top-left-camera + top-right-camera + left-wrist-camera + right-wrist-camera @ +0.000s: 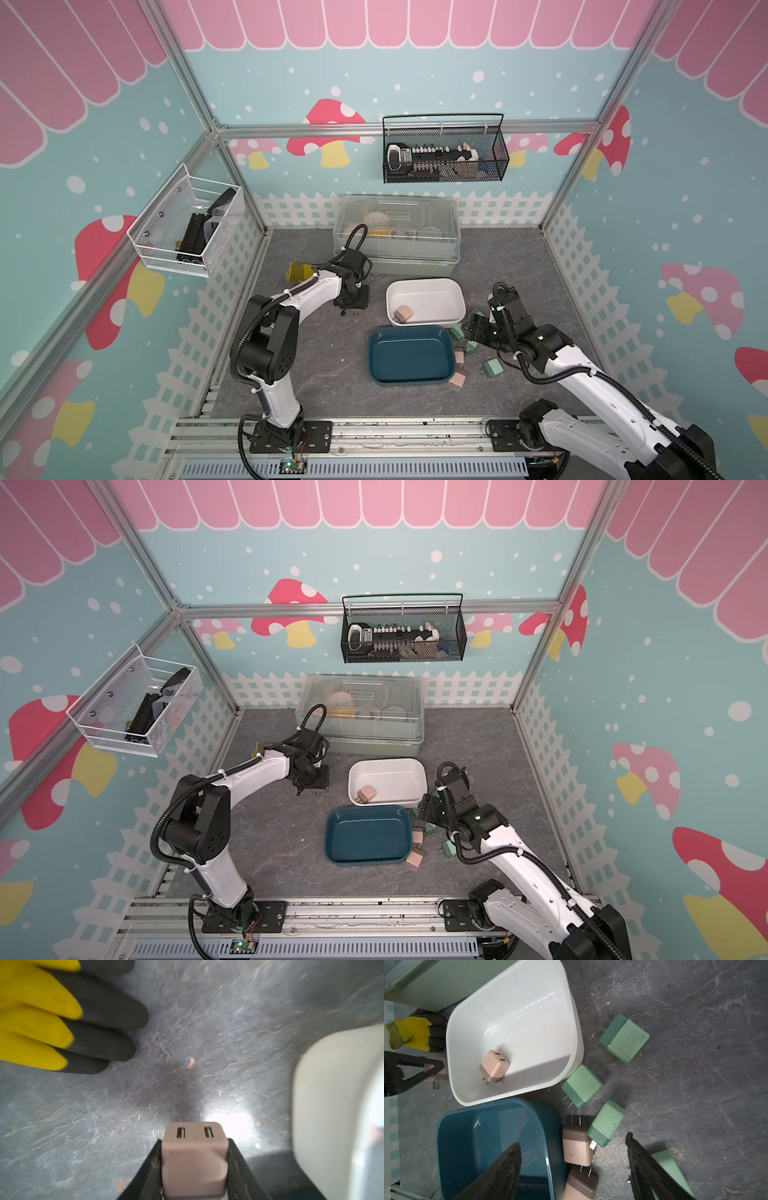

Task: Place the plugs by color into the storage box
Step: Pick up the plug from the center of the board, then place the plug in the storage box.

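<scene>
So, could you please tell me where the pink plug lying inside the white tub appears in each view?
In a top view: pink plug in the white tub's near left corner.
In a top view: the same corner.
Left wrist: a blurred pinkish bit at the right edge, past the tub's rim.
Right wrist: on the tub floor, near the teal tub.
Shared landmark: the white tub.

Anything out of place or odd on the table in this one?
Yes: a yellow-and-grey work glove lies on the table near the white tub. It has no part in the sorting. Nothing looks spilled or damaged.
</scene>
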